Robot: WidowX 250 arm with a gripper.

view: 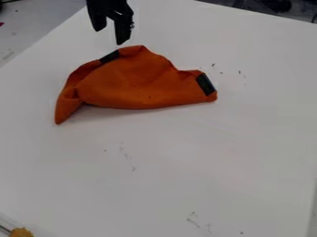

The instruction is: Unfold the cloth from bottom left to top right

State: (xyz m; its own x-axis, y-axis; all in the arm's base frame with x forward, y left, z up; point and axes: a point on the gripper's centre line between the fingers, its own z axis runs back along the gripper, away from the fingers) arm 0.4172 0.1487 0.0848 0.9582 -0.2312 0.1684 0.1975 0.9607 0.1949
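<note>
Nearest the camera, a fuzzy yellow-orange tuft (pixel 22 232) pokes into the bottom left corner, with a thin dark rod (pixel 5 229) beside it. Behind it spreads the pale worktop (pixel 180 134), carrying faint, broken dark marks (pixel 127 157) toward the camera and a few more past the cloth's right end; whether any of them is writing, I cannot tell. Orange cloth (pixel 136 81) lies bunched and folded on the far half, left of the middle, one narrow corner pointing down and left. Two dark, label-like patches stand out on it: one (pixel 110 57) along the upper left edge, the other (pixel 206 84) at the right end, with no wording I can make out on either. Just beyond the cloth's upper edge hangs the black gripper (pixel 110 37), its fingers parted with nothing between them.
</note>
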